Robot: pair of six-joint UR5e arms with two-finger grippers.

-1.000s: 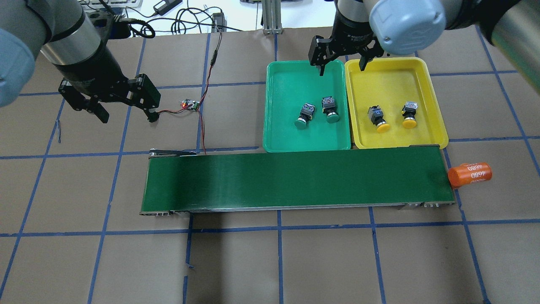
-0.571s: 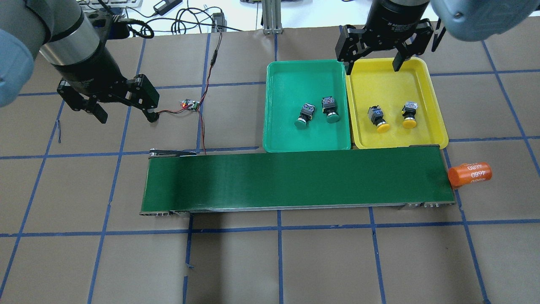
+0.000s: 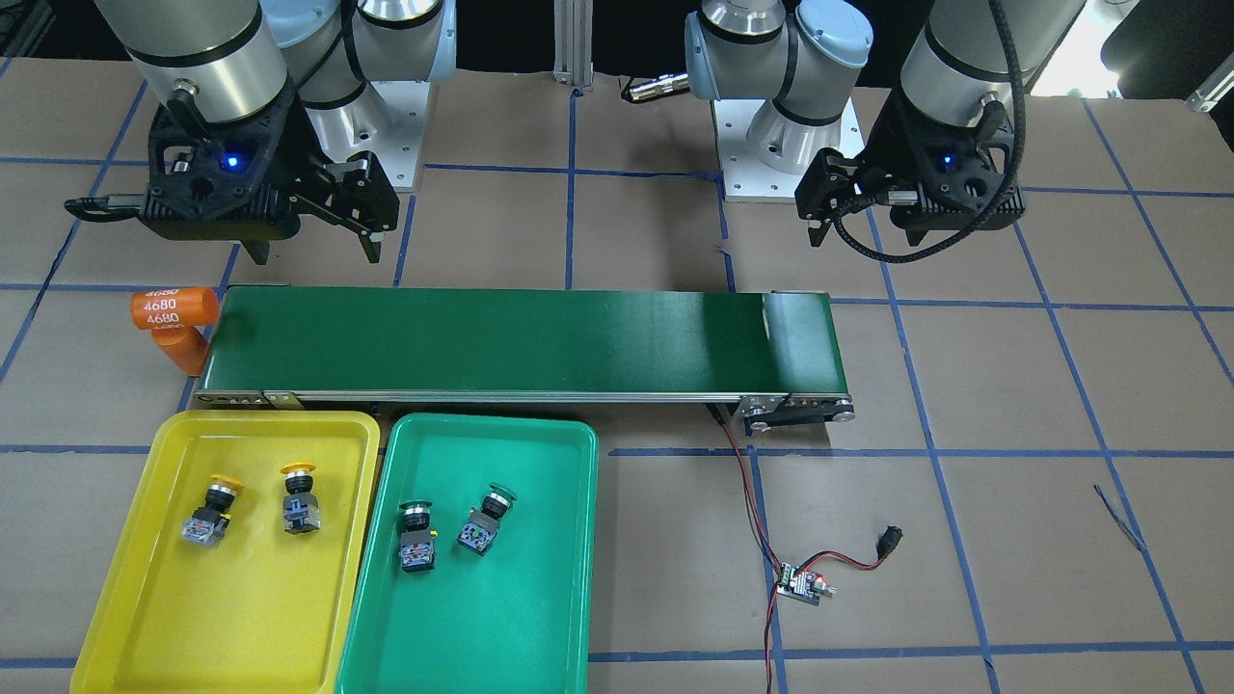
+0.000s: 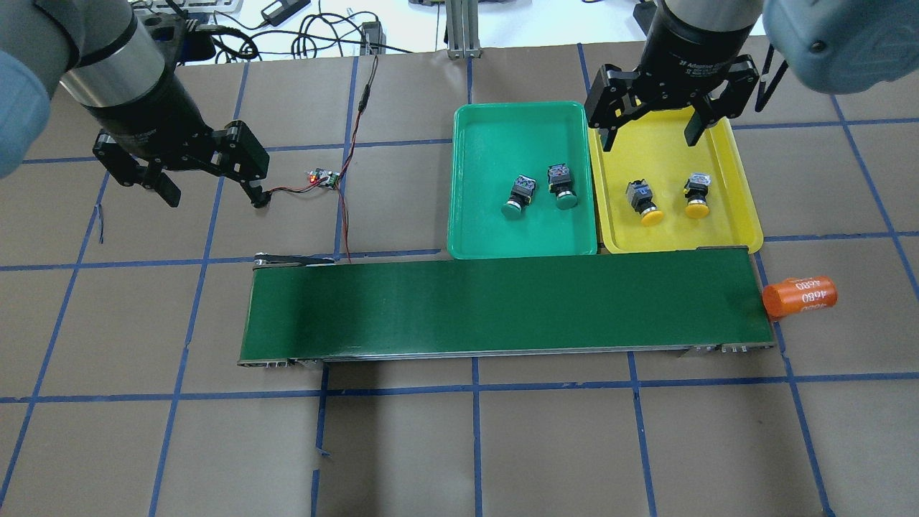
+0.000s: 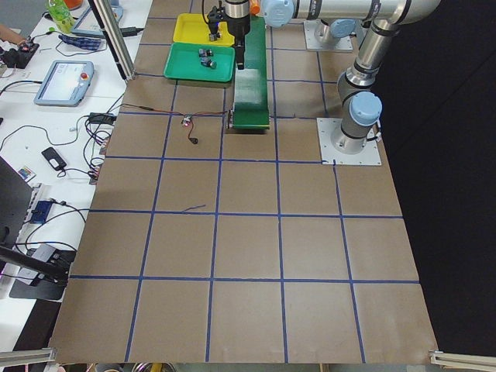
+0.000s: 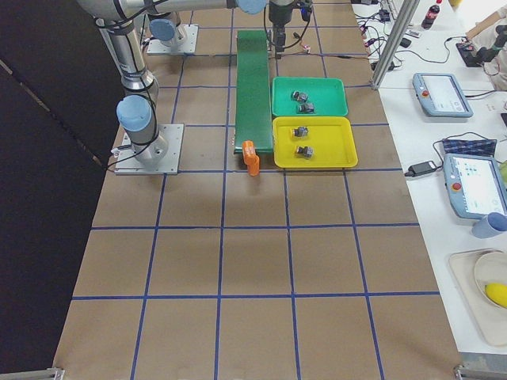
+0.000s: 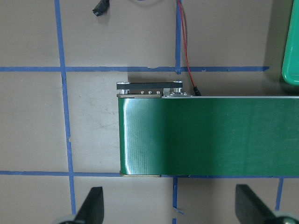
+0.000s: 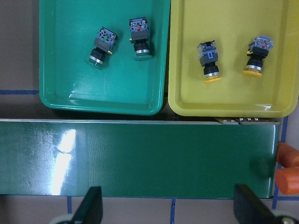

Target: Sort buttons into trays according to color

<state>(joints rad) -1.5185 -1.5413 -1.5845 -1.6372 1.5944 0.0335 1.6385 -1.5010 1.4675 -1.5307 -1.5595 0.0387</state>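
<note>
Two green-capped buttons (image 4: 518, 195) (image 4: 562, 187) lie in the teal green tray (image 4: 495, 122). Two yellow-capped buttons (image 4: 642, 202) (image 4: 696, 195) lie in the yellow tray (image 4: 736, 179) beside it. My right gripper (image 4: 650, 138) hangs open and empty above the green belt, by the trays' near edges. Its wrist view looks down on both trays (image 8: 60, 70) (image 8: 233, 95) and all the buttons, with its fingers (image 8: 91, 207) wide apart. My left gripper (image 4: 215, 197) is open and empty over the belt's left end, its fingers (image 7: 91, 207) wide apart.
A long dark-green conveyor belt (image 4: 502, 305) lies along the near edges of the trays. An orange cylinder marked 4680 (image 4: 800, 296) lies at its right end, and another (image 3: 183, 352) stands under it. A small circuit board (image 4: 324, 178) with red wires lies near my left gripper.
My right gripper has moved right from the green tray to over the belt, and toward me. My left gripper has barely shifted. The buttons have not moved.
</note>
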